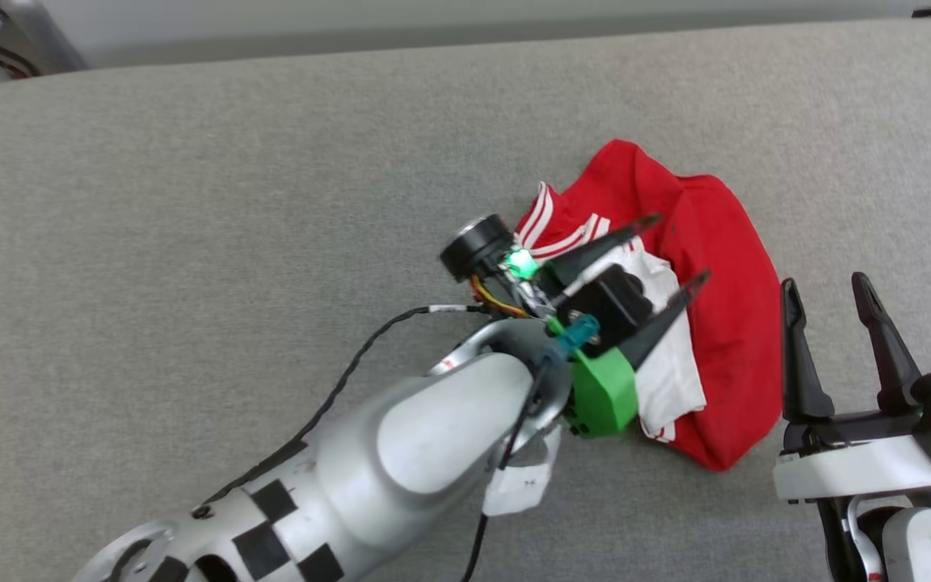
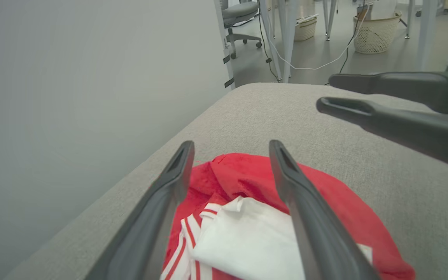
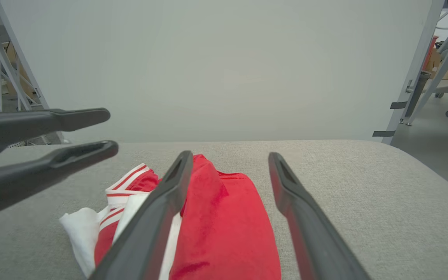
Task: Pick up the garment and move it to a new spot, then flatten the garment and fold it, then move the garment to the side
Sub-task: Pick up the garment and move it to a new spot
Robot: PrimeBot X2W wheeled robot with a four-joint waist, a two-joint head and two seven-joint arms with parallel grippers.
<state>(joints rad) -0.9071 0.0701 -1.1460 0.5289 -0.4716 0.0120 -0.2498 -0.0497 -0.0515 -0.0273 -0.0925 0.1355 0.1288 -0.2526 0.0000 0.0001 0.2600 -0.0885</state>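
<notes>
Grey fabric bench (image 1: 191, 242) runs under everything you're looking at. Nearest you in the head view, your left forearm comes in from the lower left with a black cable (image 1: 352, 364) along it. Your right hand (image 1: 824, 281) sits at the lower right, fingers spread, nothing between them, just beside the garment's right edge.

The garment (image 1: 724, 323) lies bunched right of centre on the bench: red body, white sleeve cloth and red-and-white striped trim on its left side. Your left hand (image 1: 680, 246) is over that white part, fingers spread wide, not pinching anything. The tips don't touch the cloth.

Left wrist view adds detail: the two fingers straddle the white cloth, with red beyond it. It also shows the room past the bench end, with an office chair (image 2: 243, 11), a wicker basket (image 2: 375, 33) and table legs.

Right wrist view gives you something else: one finger crosses the red cloth, the other is over bare bench, and a plain pale wall (image 3: 224, 70) stands behind the far edge.
</notes>
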